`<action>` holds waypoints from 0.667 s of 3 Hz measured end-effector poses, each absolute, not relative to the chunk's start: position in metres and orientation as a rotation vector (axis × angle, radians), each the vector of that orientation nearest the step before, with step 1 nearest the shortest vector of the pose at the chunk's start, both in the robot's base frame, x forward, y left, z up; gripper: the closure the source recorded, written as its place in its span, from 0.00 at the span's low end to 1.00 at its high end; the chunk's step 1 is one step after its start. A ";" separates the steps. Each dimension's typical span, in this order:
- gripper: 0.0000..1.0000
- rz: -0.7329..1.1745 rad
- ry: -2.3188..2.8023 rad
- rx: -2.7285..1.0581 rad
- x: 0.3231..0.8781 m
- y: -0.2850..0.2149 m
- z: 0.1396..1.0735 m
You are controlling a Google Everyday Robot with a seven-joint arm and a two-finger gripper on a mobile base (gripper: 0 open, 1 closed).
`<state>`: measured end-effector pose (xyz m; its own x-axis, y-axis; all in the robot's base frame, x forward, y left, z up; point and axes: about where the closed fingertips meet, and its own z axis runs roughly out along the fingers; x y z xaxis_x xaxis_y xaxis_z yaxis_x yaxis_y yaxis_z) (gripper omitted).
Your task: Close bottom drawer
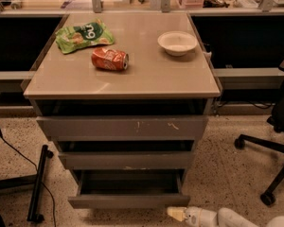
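Down at the picture's bottom edge, the gripper lies close to the floor, its pale tip pointing left. Whether the jaws are spread or closed cannot be told. Just above and beyond the tip is the right end of the bottom drawer, which still stands out but has been pushed partway in. The push seems the step in hand. Next, I judge, the tip must stay against that flat front and push straight inward.
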<state>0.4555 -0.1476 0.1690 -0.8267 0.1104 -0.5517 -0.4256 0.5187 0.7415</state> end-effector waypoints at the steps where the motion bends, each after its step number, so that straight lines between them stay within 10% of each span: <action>1: 1.00 1.288 2.218 -0.254 0.456 -0.147 0.168; 2: 1.00 1.277 2.199 -0.316 0.476 -0.132 0.162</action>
